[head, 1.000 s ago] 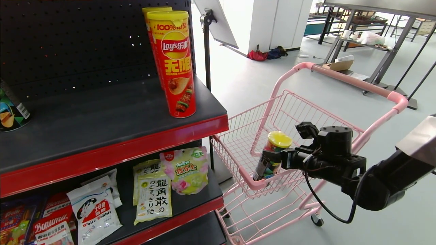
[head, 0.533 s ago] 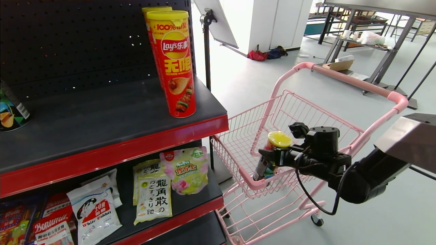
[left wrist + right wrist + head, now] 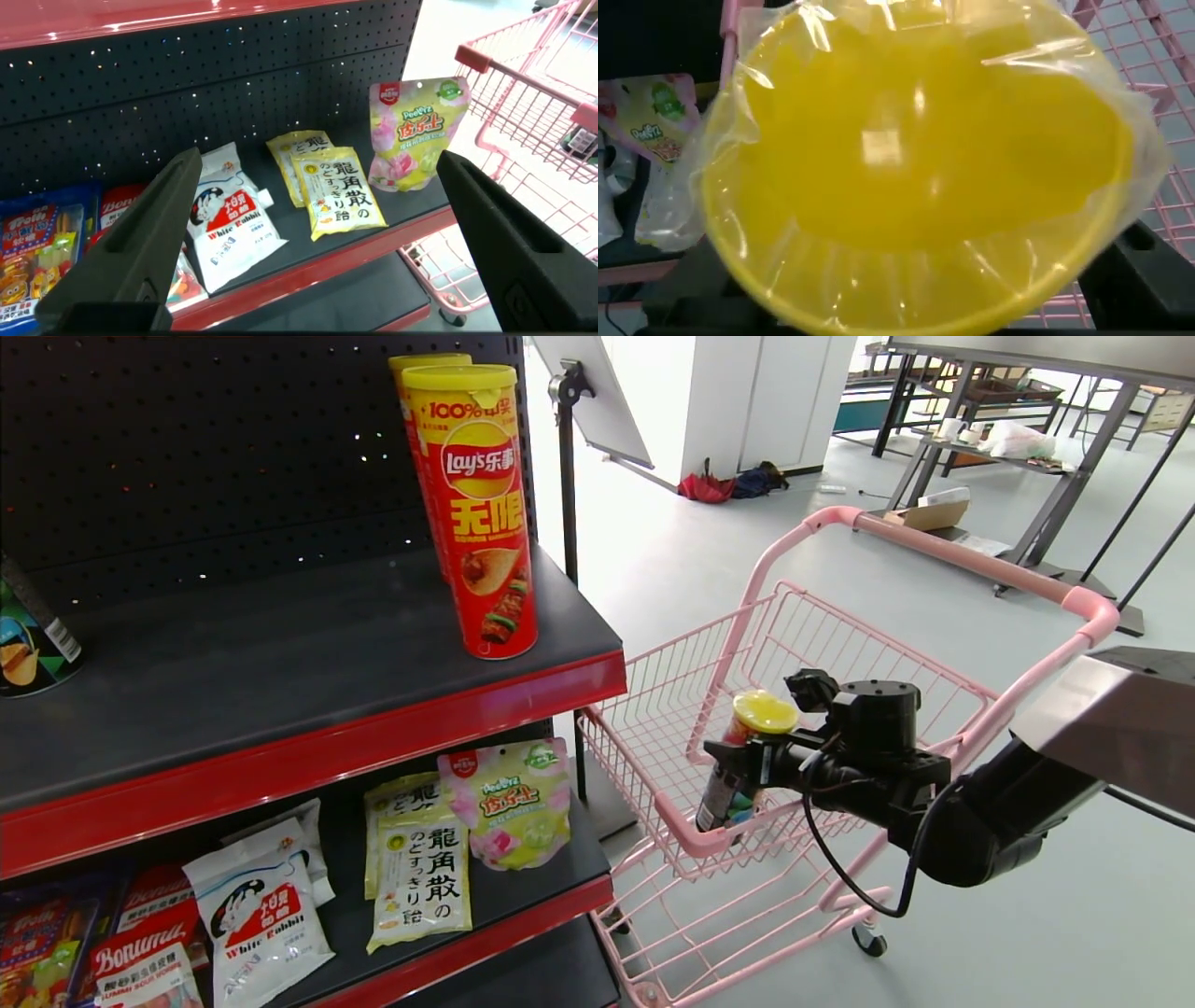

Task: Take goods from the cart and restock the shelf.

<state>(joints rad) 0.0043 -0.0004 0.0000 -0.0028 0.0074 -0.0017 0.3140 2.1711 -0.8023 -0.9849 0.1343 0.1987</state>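
Head view: my right gripper (image 3: 742,756) is at the can (image 3: 717,803) in the cart (image 3: 686,835), just under its yellow lid (image 3: 766,711); clamped or loose, I cannot tell. It takes a firm, square hold and a straight lift to clear the rim.

The dark upper shelf board (image 3: 280,663) with its red front edge is carrying two tall red chip cans (image 3: 476,513), standing one behind the other at its right end, and a dark can (image 3: 28,635) at the far left. The lower board (image 3: 551,882) is holding flat snack bags: red packs (image 3: 140,952) on the left, a white bag (image 3: 261,915), yellow packets (image 3: 420,868), then a green-and-pink pouch (image 3: 509,803) leaning upright. To the right, a pink wire cart (image 3: 934,546) is standing on the grey floor (image 3: 709,560), with a yellow-lidded can (image 3: 766,712) leaning in its near left corner.
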